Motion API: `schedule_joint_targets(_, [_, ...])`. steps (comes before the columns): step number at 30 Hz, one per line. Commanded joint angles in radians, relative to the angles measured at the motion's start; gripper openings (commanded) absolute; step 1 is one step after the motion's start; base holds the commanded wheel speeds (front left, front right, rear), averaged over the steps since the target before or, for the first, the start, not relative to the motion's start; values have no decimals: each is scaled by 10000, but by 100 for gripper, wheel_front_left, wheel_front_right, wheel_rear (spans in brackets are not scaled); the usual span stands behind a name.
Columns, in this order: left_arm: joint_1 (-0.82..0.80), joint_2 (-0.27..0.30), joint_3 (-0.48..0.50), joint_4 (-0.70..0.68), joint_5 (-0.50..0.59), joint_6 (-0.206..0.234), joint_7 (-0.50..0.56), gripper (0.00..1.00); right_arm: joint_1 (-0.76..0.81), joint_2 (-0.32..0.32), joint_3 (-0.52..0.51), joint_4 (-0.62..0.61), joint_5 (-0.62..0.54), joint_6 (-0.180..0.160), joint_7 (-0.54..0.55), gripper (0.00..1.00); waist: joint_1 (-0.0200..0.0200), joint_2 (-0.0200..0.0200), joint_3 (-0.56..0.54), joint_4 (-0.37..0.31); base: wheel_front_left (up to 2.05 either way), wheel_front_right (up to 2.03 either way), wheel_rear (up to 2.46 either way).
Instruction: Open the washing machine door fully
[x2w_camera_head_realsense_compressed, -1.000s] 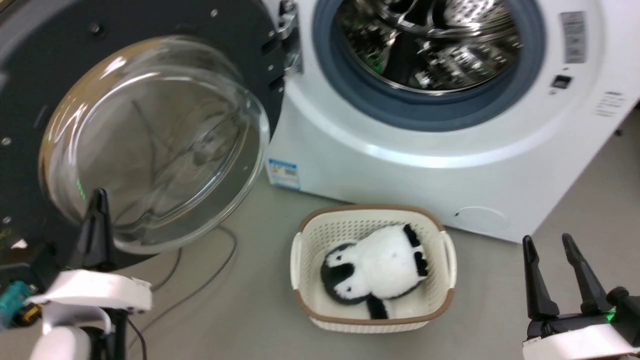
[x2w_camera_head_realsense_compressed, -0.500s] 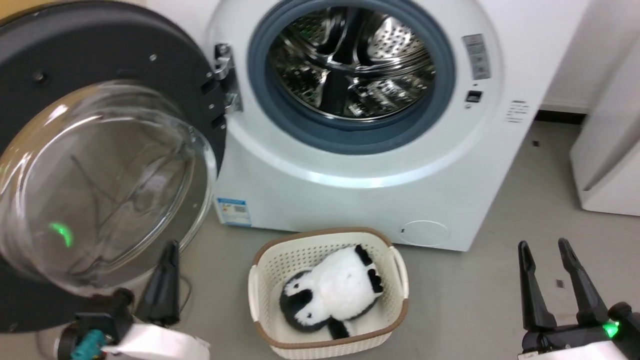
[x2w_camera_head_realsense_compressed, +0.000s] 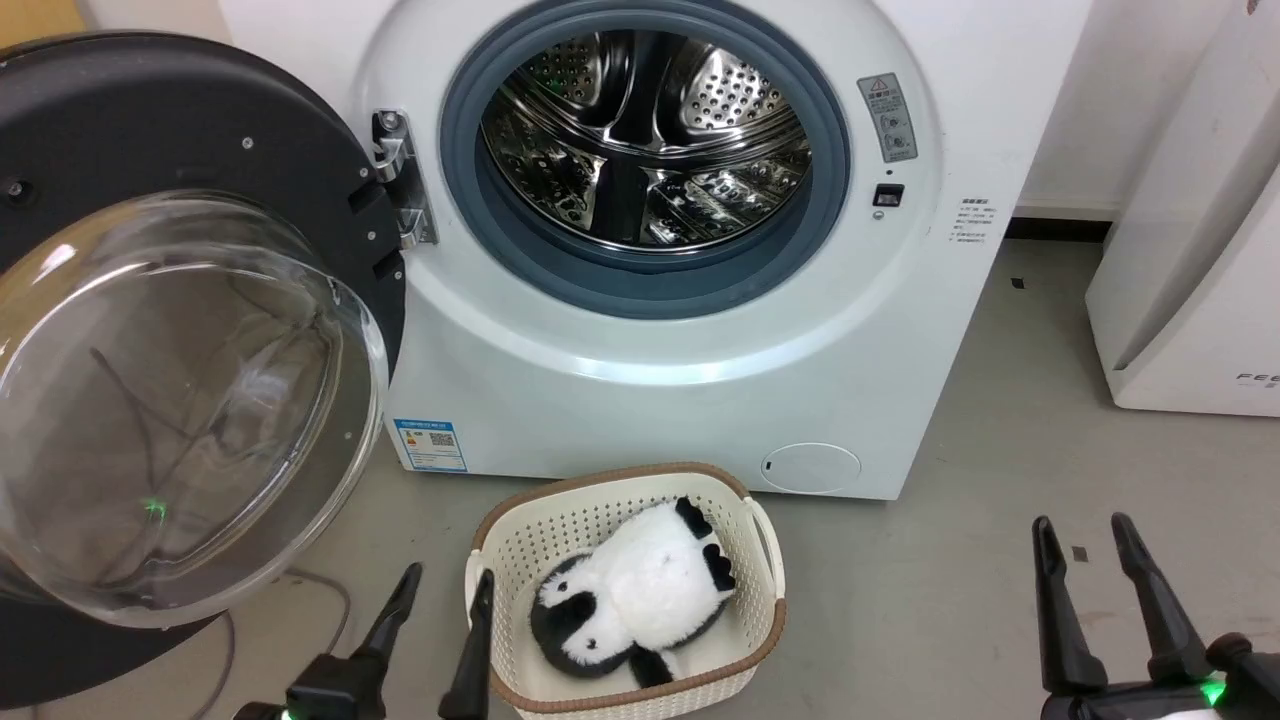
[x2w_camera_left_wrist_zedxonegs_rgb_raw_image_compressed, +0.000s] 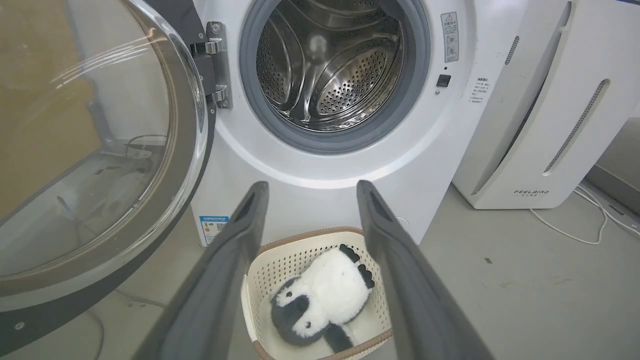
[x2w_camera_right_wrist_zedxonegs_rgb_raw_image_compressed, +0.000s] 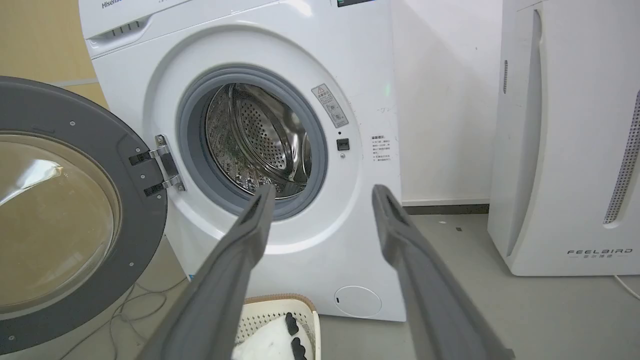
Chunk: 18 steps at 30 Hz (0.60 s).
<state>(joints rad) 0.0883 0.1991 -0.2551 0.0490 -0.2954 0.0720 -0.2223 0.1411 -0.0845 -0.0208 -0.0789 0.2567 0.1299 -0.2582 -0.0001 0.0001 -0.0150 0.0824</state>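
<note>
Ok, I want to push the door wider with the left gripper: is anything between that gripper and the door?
Nothing visible does. The open left gripper is right of the lower edge of the washing machine door, with bare floor and a thin cable between. The basket stands on the gripper's other side.

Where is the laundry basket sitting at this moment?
In the head view the basket sits on the floor at lower centre, just in front of the washing machine, beside the left gripper, holding a plush toy.
</note>
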Motion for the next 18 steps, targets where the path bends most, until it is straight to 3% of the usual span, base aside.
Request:
schedule_joint_targets(1, [140, 12, -49, 110, 170, 93, -109, 100, 176, 75, 16, 63, -78, 8, -35, 100, 1, -1, -8, -29, 0, 0, 0])
schedule_joint_targets(18, [212, -213, 117, 368, 854, 417, -390, 100, 287, 141, 43, 769, -328, 8, -35, 100, 1, -1, -55, -95, 0, 0, 0])
